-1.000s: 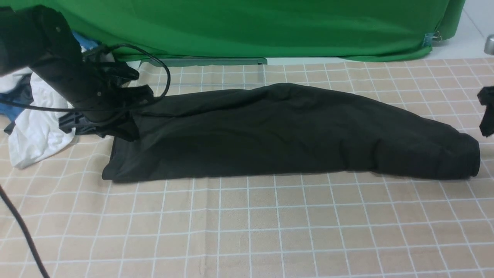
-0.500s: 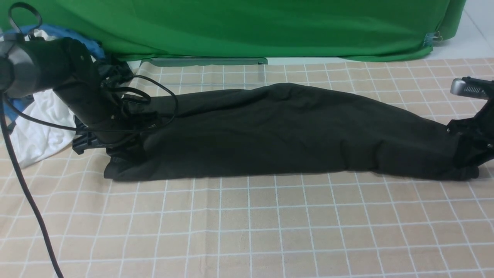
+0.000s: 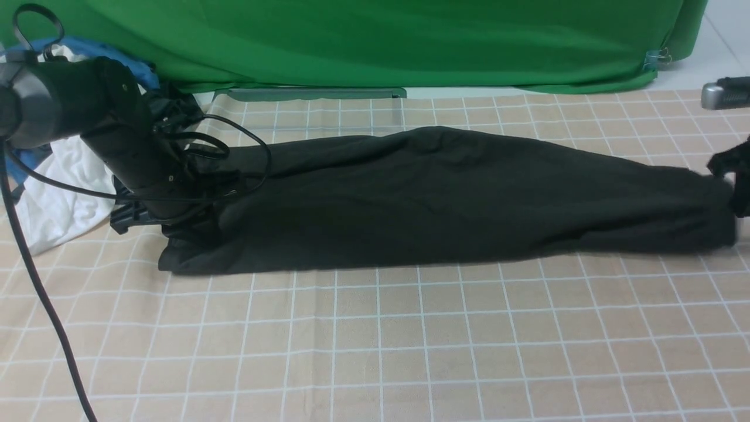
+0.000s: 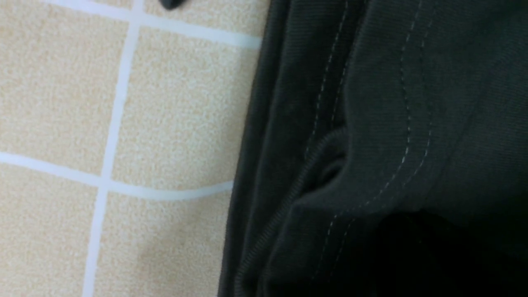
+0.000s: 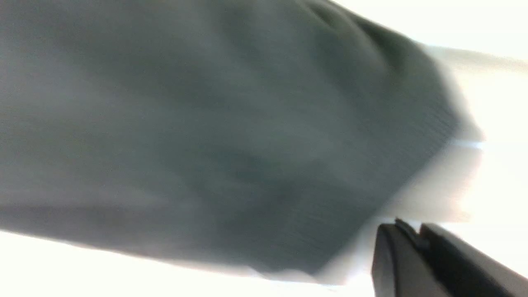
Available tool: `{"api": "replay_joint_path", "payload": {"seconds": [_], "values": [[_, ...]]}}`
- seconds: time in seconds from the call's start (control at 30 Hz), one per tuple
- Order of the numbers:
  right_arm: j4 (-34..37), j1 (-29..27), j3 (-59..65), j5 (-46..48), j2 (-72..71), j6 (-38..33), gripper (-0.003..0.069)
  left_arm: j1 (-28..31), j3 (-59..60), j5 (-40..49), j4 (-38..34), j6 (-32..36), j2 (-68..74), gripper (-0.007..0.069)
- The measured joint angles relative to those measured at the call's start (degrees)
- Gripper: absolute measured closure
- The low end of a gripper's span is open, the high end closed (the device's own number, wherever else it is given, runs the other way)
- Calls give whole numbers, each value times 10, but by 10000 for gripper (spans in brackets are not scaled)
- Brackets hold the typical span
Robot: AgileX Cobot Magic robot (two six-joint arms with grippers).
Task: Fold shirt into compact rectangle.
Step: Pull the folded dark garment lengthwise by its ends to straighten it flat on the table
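At mid-left, the black left gripper (image 3: 176,220) is pressing down on one end of the black cotton shirt (image 3: 422,199), which is lying across the frame's middle on the beige checked tablecloth (image 3: 375,340). At the right edge, the black right gripper (image 3: 733,181), jaws together, is just clear of the other end.

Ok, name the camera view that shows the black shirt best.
Front view: the shirt lies nearly whole, a long band across the checked cloth. Left wrist view shows only its stitched edge up close; right wrist view only one blurred end.
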Motion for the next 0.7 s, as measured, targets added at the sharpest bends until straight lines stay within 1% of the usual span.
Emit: {"api": "replay_joint_path", "payload": {"seconds": [0.1, 0.17, 0.23, 0.27, 0.3, 0.37, 0.4, 0.47, 0.57, 0.7], "values": [[-29, -3, 0, -10, 0, 17, 568, 0, 0, 1, 0, 1, 0, 622], [-26, -3, 0, -12, 0, 29, 562, 0, -1, 1, -1, 1, 0, 622], [-13, -2, 0, -3, 0, 48, 526, 0, -1, 1, -3, 5, 0, 622], [-7, 0, -1, 3, 0, 55, 488, 0, -1, 2, -4, 6, 0, 622], [4, 1, -2, 7, 0, 59, 433, 0, -1, 2, -4, 8, -1, 622], [34, 2, -5, 12, 0, 64, 286, 0, -1, 2, -4, 9, -5, 622], [47, 2, -6, 12, 0, 64, 237, 0, -1, 4, -4, 9, -7, 622], [74, 2, -7, 13, 0, 68, 73, 0, -1, 6, -4, 9, -23, 622], [81, 2, -9, 11, 4, 78, -5, 0, -1, 6, -4, 10, -52, 622], [83, 3, -10, 13, 24, 87, -28, 0, -3, 10, 2, 13, -85, 622]]}}
